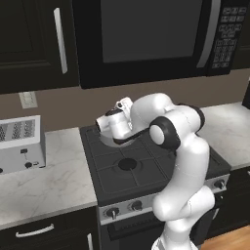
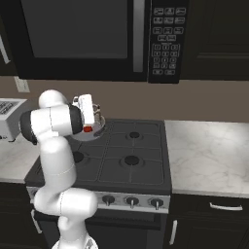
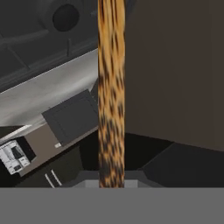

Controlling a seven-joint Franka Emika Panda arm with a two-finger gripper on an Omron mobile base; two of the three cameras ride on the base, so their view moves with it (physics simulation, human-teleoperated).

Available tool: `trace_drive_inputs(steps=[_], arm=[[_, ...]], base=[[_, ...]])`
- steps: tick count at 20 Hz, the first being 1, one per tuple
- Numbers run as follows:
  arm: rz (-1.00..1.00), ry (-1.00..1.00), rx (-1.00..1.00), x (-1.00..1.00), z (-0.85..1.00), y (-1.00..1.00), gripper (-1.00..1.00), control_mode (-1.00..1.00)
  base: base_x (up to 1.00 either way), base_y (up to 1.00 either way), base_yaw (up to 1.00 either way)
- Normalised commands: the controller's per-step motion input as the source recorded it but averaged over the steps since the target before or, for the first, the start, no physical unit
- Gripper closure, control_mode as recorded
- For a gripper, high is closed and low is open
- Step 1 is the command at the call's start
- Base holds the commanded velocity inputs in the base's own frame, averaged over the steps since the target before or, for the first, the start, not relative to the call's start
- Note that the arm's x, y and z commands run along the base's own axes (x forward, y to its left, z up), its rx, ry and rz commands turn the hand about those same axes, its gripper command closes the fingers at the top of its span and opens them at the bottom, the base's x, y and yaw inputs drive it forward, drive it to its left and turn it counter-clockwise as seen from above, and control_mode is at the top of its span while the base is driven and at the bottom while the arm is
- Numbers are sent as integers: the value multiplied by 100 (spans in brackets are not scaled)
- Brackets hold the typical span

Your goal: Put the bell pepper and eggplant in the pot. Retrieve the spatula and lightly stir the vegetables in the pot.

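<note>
The orange-brown wooden spatula runs straight up the hand view as a long grained handle, and my gripper is shut on its lower end. In the base views the hand hangs over the back left burner. Right beneath it sits the silver-grey pot, mostly covered by the wrist. Its rim shows beside the hand in the right base view. A small red patch at the pot's near edge may be the bell pepper. The eggplant is hidden.
The black stove has several burners, with knobs along its front. A black microwave hangs low over it. A white toaster stands on the left marble counter. More marble counter lies right of the stove.
</note>
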Motion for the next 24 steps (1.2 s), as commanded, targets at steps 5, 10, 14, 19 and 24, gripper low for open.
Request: trace_drive_inputs(steps=[5,10,14,19,24], arm=[[0,0,0,0,3,31,100,-100],[2,7,0,0,0,32,100,-100],[4,18,0,-1,0,21,100,-100],[5,14,0,0,2,12,100,-100],[9,7,0,-10,0,6,100,-100]], base=[[0,0,0],[0,0,0],[0,0,0],[0,0,0],[0,0,0]])
